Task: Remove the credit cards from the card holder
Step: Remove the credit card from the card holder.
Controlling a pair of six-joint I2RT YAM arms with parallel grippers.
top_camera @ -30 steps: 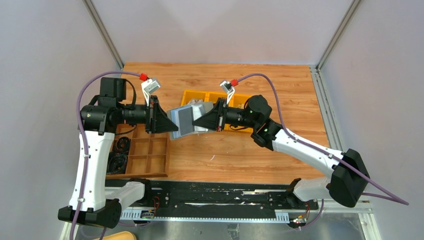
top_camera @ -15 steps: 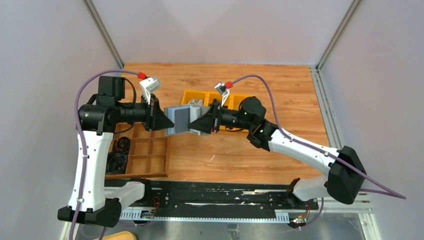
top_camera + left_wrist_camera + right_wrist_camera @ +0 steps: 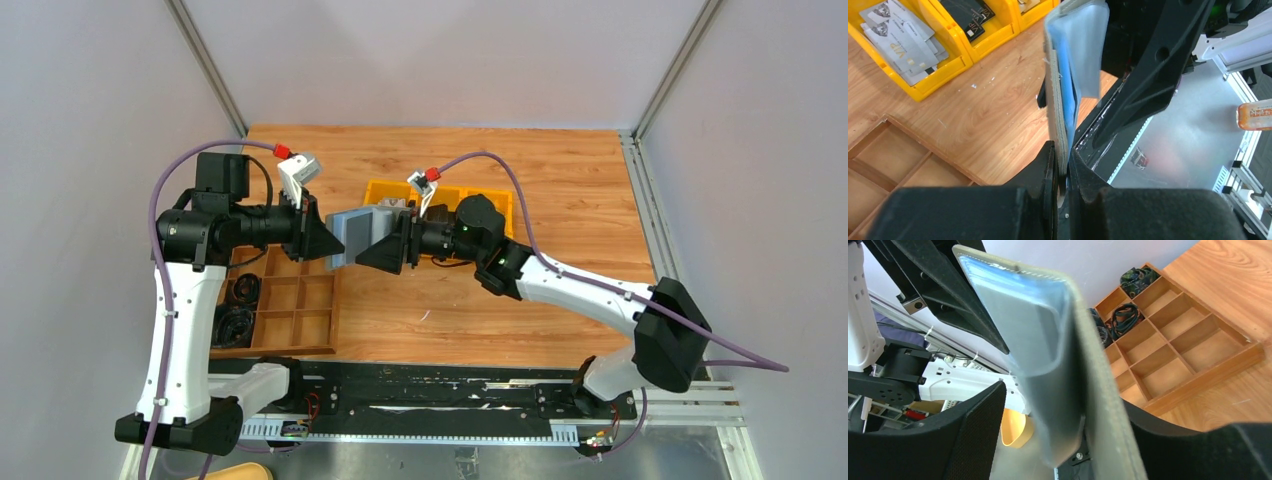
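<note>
While the left end effector (image 3: 1062, 156) pinches the grey-blue card holder (image 3: 1083, 45) above the table (image 3: 988, 110), the right end effector (image 3: 1063, 405) straddles it with jaws parted.

**Wood-grain desk (image 3: 580, 180) carries yellow bins and a divided tray**

A row of yellow plastic bins (image 3: 497, 196), joined side by side, sits toward the far middle of the desk. A brown wooden compartment tray (image 3: 334, 305) lies flat at the left, near the bins, with a strip of bare wood between them. Its grid of dividers runs toward the near edge, which is bordered by a black mounting rail (image 3: 420, 395).
</note>
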